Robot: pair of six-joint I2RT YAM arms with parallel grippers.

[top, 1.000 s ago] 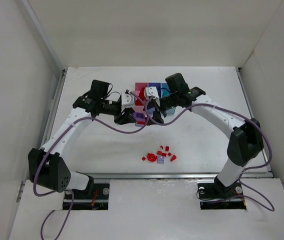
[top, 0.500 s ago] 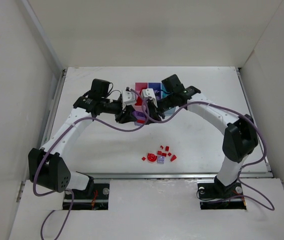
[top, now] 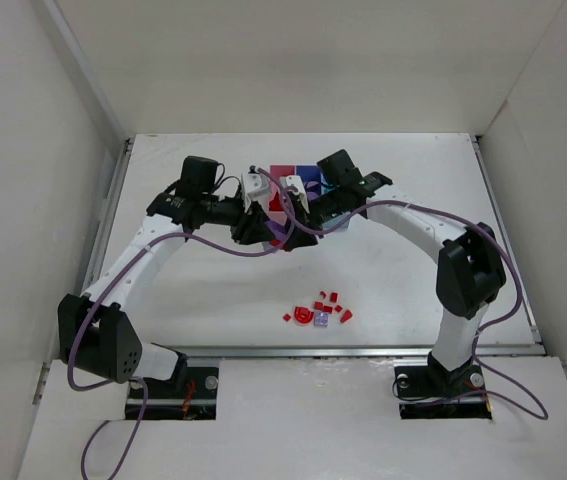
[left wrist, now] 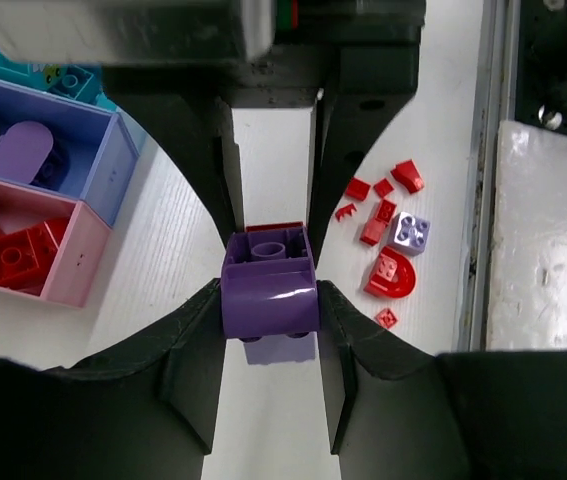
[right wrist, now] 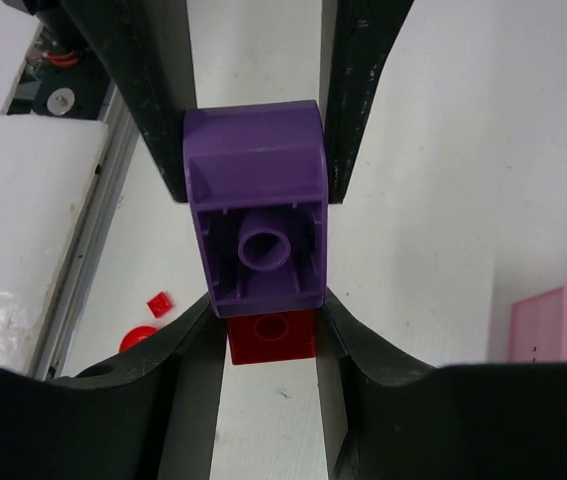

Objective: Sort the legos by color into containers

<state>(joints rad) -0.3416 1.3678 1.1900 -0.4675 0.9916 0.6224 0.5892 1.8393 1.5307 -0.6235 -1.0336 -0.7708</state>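
Observation:
My left gripper (left wrist: 268, 305) is shut on a purple brick (left wrist: 268, 285), held above the table beside the bins. A red brick (left wrist: 275, 228) is stuck to its far side. My right gripper (right wrist: 271, 335) is shut on that red brick (right wrist: 271, 337), with the purple brick (right wrist: 253, 210) just beyond it. In the top view both grippers, left (top: 266, 228) and right (top: 291, 222), meet tip to tip in front of the pink bin (top: 281, 174). The pink bin (left wrist: 75, 255) holds red bricks and the purple-blue bin (left wrist: 113, 165) holds lilac pieces. The light blue bin (left wrist: 18, 68) is mostly cut off.
A pile of small red pieces (top: 319, 308) lies near the front edge with a lilac brick (left wrist: 408, 233) and a red arch (left wrist: 395, 275) among them. The table's metal front rail (left wrist: 483, 200) runs just past the pile. White walls enclose the table.
The left gripper has stayed almost still and the right one has come down slightly, with the joined bricks between them. The right arm's elbow has swung to the left.

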